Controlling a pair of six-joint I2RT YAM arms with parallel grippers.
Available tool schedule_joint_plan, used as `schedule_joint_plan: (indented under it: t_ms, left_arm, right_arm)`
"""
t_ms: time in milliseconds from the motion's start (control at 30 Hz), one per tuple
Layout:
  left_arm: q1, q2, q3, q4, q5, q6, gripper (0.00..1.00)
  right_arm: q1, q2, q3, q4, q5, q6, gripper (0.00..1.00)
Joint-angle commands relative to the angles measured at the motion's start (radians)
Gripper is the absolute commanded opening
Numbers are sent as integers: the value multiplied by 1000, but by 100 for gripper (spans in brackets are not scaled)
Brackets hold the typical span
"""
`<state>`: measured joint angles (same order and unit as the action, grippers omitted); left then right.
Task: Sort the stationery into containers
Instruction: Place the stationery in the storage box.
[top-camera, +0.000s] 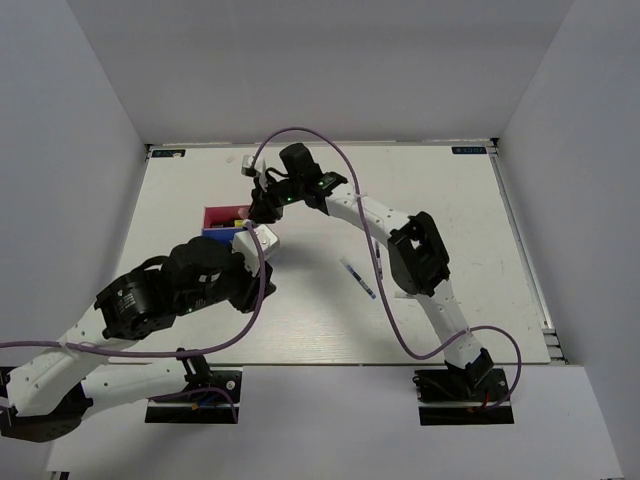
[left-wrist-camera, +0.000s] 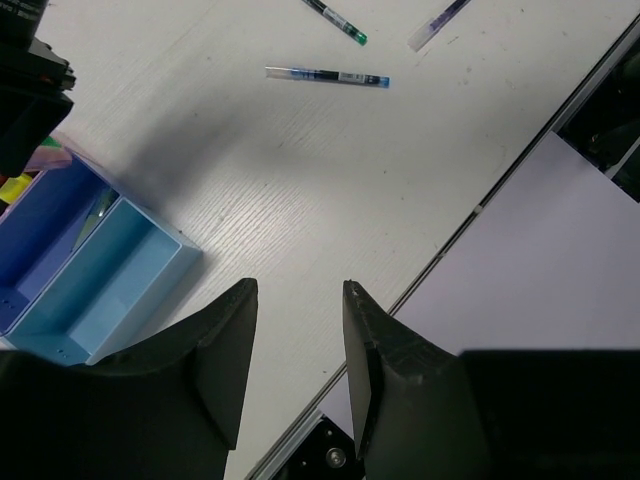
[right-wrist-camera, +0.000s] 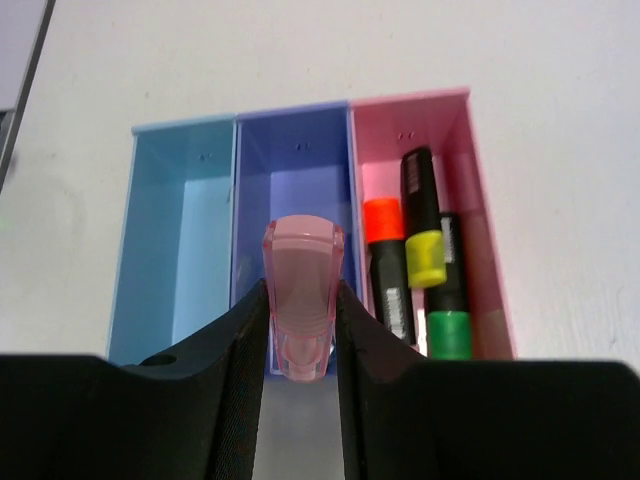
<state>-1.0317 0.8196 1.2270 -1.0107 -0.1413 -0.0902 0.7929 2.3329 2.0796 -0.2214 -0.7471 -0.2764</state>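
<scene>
Pinched between the black fingers of the right gripper (right-wrist-camera: 302, 300), the pink capsule piece (right-wrist-camera: 303, 265) sat closest to the wrist camera. Its long axis ran straight away from the wrist, with the rounded end pointing out over the dark blue bin (right-wrist-camera: 295, 165), the middle of three joined bins. I could not tell whether it touched the bin or hung above it.

Beside it, the pink bin (right-wrist-camera: 485, 220) held three markers, all lying lengthwise along the bin: the orange-capped marker (right-wrist-camera: 383, 222), the yellow-capped marker (right-wrist-camera: 426, 258) and the green-capped marker (right-wrist-camera: 450, 335). On the other side I saw the light blue bin (right-wrist-camera: 175, 230) with nothing in it.

From the left wrist I saw the left gripper (left-wrist-camera: 298, 290) spread apart and gripping nothing, above the table (left-wrist-camera: 330, 200) just off that bin's corner. Farther out, the blue pen (left-wrist-camera: 327, 75) lay nearly level across that view. The green-tipped pen (left-wrist-camera: 336, 21) and the purple pen (left-wrist-camera: 438, 22) lay slanted at the top edge.
</scene>
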Motion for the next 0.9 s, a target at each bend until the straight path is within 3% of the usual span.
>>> schedule_joint_plan:
  t_ms: [0, 367, 467, 500, 567, 767, 867]
  left_arm:
    - [-5, 1, 22, 1, 19, 10, 50]
    - [-5, -19, -6, 4, 3, -6, 51]
    - [-5, -13, -9, -2, -6, -8, 53]
    - [-7, -7, -11, -2, -10, -13, 53]
    - [-7, 4, -14, -3, -18, -14, 53]
    - [-7, 19, -11, 4, -27, -25, 53]
    - [-5, 33, 9, -12, -34, -34, 53]
  right_arm:
    - [9, 28, 36, 209, -54, 80, 0]
    - [19, 66, -3, 234, -61, 134, 0]
    - [19, 57, -10, 191, -69, 120, 17]
    - [19, 39, -16, 185, -69, 103, 30]
    - [20, 23, -38, 159, -72, 88, 40]
    - [15, -43, -75, 120, -49, 80, 58]
    - [6, -73, -78, 97, -32, 80, 56]
